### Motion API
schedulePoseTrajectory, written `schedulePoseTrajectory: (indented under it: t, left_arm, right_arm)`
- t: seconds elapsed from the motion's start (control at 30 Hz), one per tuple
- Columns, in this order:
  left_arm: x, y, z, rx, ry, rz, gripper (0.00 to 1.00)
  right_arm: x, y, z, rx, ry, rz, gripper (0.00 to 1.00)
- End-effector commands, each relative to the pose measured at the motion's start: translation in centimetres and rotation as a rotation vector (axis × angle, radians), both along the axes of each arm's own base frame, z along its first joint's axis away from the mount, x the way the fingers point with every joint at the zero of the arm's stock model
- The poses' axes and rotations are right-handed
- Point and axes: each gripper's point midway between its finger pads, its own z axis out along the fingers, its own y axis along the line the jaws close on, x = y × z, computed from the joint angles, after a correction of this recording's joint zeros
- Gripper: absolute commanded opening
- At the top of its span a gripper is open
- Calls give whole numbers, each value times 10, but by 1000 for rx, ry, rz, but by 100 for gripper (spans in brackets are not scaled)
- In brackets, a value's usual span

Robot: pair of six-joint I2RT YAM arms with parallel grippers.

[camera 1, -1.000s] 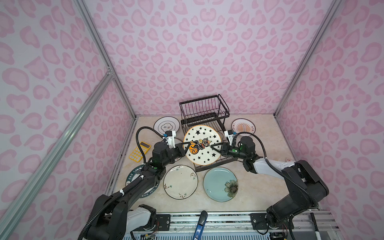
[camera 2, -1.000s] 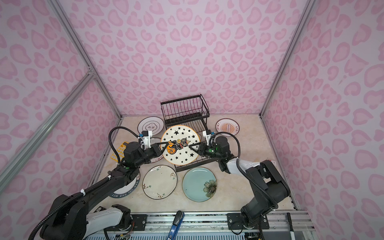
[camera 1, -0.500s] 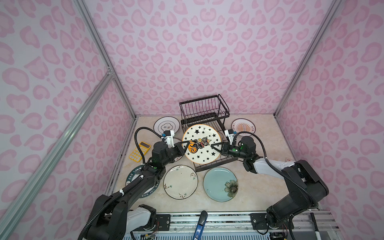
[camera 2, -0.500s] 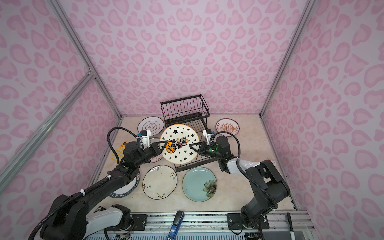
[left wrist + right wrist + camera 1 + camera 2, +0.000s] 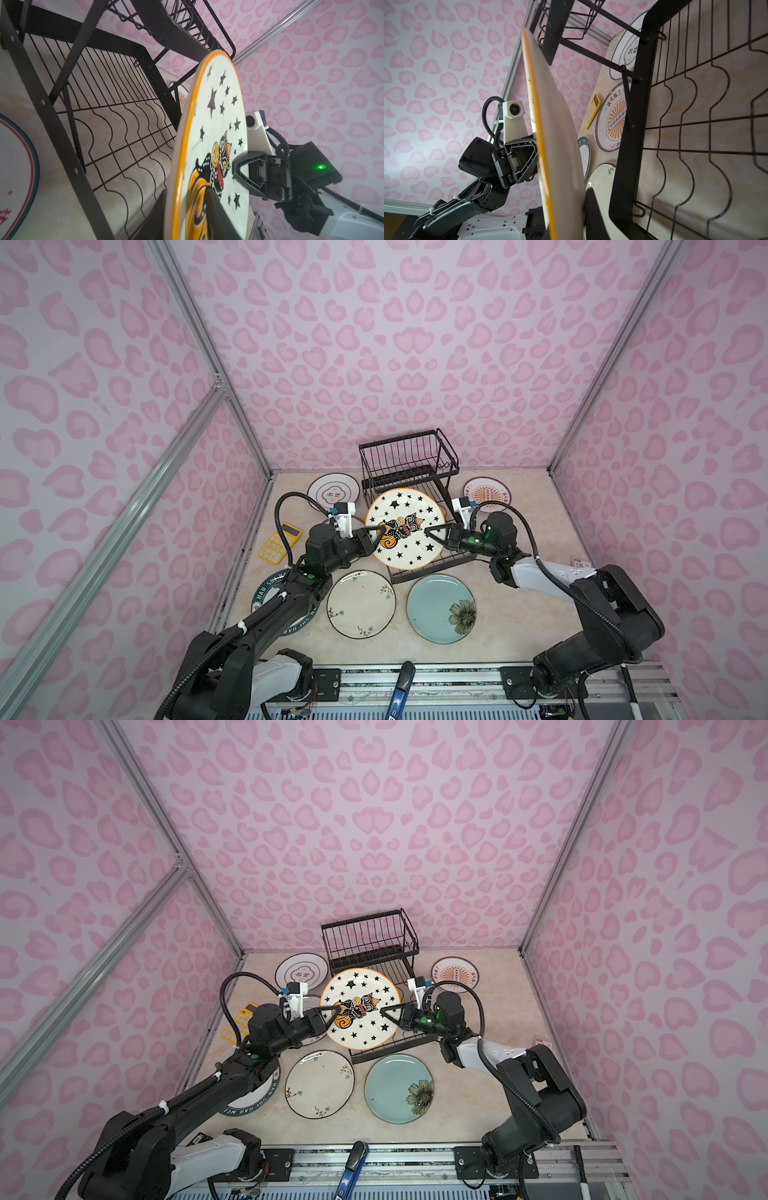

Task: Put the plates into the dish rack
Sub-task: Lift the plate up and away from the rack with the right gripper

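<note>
The starred yellow-rimmed plate (image 5: 405,531) (image 5: 359,1006) stands on edge over the front of the black dish rack's (image 5: 409,460) (image 5: 370,936) lower tray (image 5: 104,104), between both grippers. My left gripper (image 5: 374,536) (image 5: 185,193) straddles its left rim, jaws slightly apart. My right gripper (image 5: 430,533) (image 5: 566,197) is shut on its right rim; one finger (image 5: 591,207) presses the plate's back. On the table lie the cream floral plate (image 5: 360,603), pale blue plate (image 5: 440,608), green-rimmed lettered plate (image 5: 270,597) under my left arm, white black-ringed plate (image 5: 332,489) and an orange sunburst plate (image 5: 486,491).
A yellow calculator (image 5: 279,541) lies left of the rack near the wall. A second sunburst plate (image 5: 612,118) lies beside the rack under my left gripper. A blue-handled tool (image 5: 401,689) rests on the front rail. Pink walls close in three sides.
My right gripper has closed on the plate's right rim. My left gripper's jaws have loosened around the left rim. The plate has barely moved.
</note>
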Motion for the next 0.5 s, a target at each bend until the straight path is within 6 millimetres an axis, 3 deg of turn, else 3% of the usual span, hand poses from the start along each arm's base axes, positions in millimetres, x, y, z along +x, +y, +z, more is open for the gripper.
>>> schedulePoseTrajectory:
  t: [0.0, 0.1, 0.2, 0.47]
  left_arm:
    - [-1, -2, 10, 15, -46, -22, 41]
    - [-1, -2, 12, 20, -52, -24, 50]
    - [-1, -2, 13, 30, -55, -28, 67]
    - [-1, -2, 16, 40, -62, -30, 74]
  right_arm:
    - [-2, -4, 26, 37, -119, 17, 0]
    - [-1, -11, 26, 14, -126, 0, 0]
    - [1, -21, 23, -29, -126, -24, 0]
    - [5, -47, 27, -124, -136, -75, 0]
